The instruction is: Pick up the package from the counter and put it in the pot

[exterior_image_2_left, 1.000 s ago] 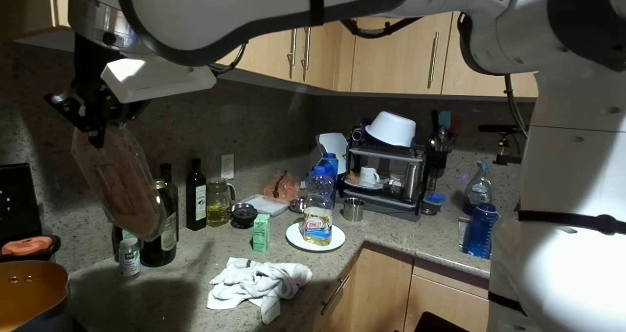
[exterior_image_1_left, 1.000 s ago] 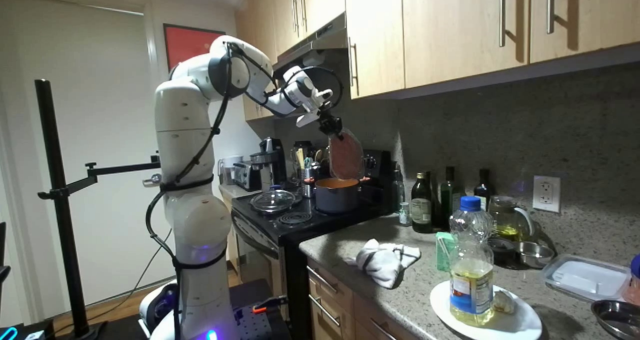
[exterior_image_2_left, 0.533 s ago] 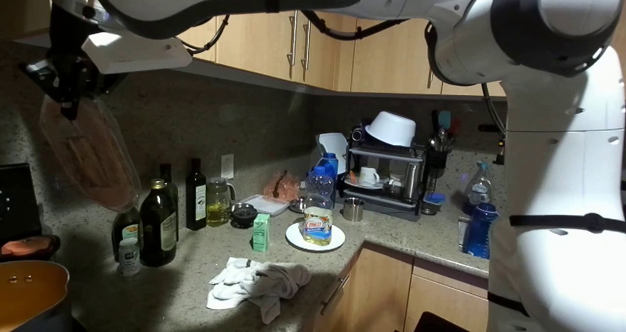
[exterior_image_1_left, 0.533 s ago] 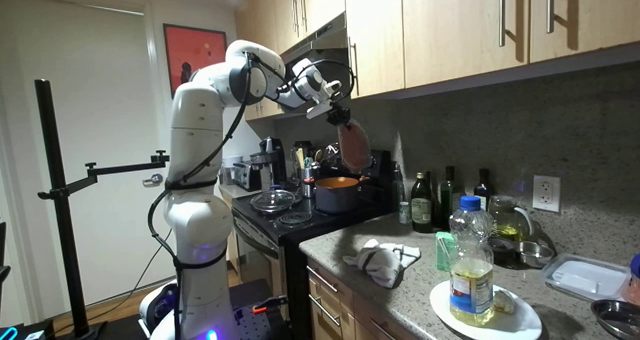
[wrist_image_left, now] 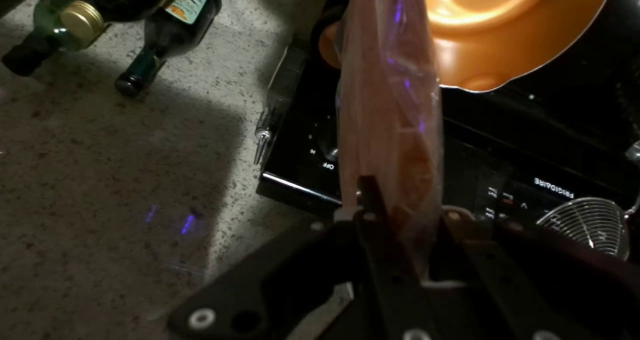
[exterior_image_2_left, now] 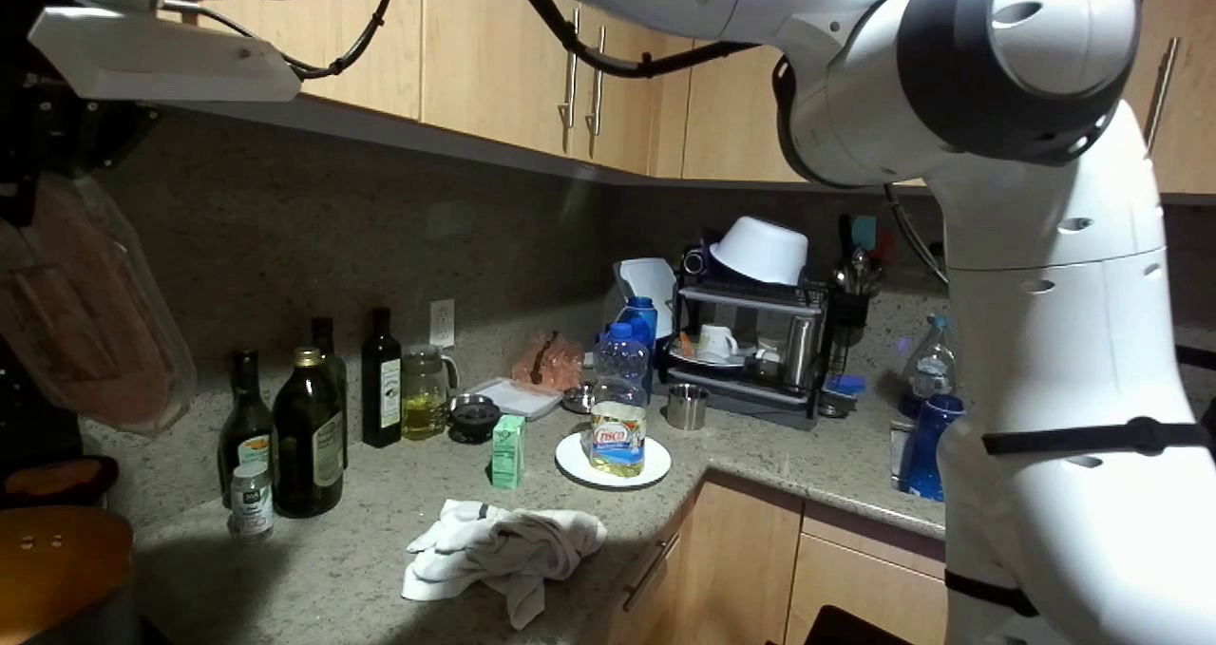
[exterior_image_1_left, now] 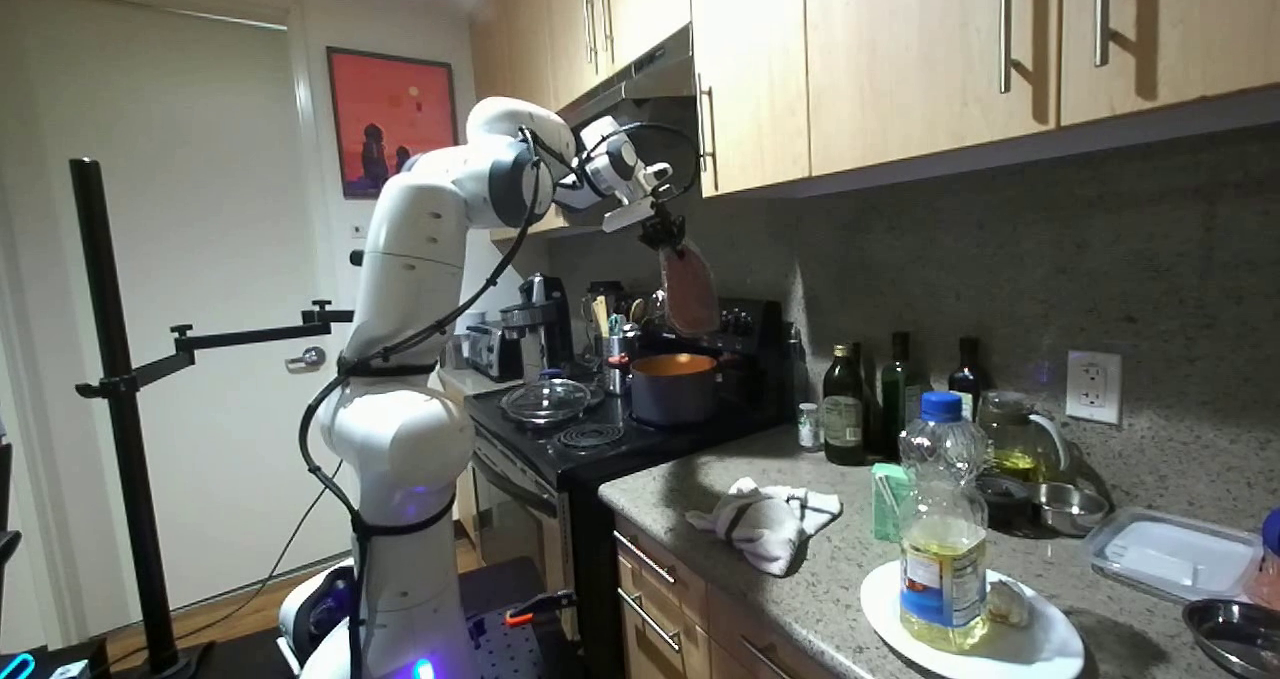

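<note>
My gripper (exterior_image_1_left: pixel 664 239) is shut on the package (exterior_image_1_left: pixel 690 289), a flat pinkish pouch in clear wrap. It hangs down from the fingers in both exterior views. The pot (exterior_image_1_left: pixel 674 394), dark outside and orange inside, stands on the stove below it, with a gap between the package's lower end and the rim. In the wrist view the package (wrist_image_left: pixel 385 84) runs up from between the fingertips, and the pot (wrist_image_left: pixel 480 59) shows beside and beyond its far part. The package hides part of one finger. An exterior view cuts off both the package (exterior_image_2_left: pixel 90 313) and the pot (exterior_image_2_left: pixel 57 578) at its left edge.
Oil bottles (exterior_image_2_left: pixel 309 436) and a small shaker (exterior_image_2_left: pixel 252 501) stand on the counter beside the stove. A range hood (exterior_image_1_left: pixel 640 69) is above the arm's end. A glass lid (exterior_image_1_left: pixel 546 401) lies on the stove, and a white rag (exterior_image_1_left: pixel 770 524) on the counter.
The package, held throughout, has risen a little above the pot's rim level and moved left in an exterior view, partly out of frame. The arm's elbow has come lower. The pot has stayed put.
</note>
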Tool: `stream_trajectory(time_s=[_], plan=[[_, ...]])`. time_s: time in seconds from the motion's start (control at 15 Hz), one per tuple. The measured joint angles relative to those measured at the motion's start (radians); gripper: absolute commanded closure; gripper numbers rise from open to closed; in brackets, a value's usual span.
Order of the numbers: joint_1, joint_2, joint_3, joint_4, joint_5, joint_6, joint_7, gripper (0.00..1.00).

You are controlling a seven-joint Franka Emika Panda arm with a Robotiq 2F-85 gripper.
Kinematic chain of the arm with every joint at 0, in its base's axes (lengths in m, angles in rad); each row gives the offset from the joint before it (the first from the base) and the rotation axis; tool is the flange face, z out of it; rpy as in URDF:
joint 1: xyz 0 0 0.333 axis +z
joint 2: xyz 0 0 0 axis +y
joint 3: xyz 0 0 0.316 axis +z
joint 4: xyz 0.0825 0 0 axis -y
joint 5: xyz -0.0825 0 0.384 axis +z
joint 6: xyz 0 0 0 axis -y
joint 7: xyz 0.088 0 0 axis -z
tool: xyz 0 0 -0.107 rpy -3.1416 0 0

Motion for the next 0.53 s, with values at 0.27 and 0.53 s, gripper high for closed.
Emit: stream_trajectory(time_s=[0.27, 0.53], plan=[[0.034, 0.032, -0.008, 0.061, 0.054, -0.043, -0.032, 0.95], [0.041, 0.061, 0.001, 0.081, 0.096, -0.047, -0.037, 0.95]])
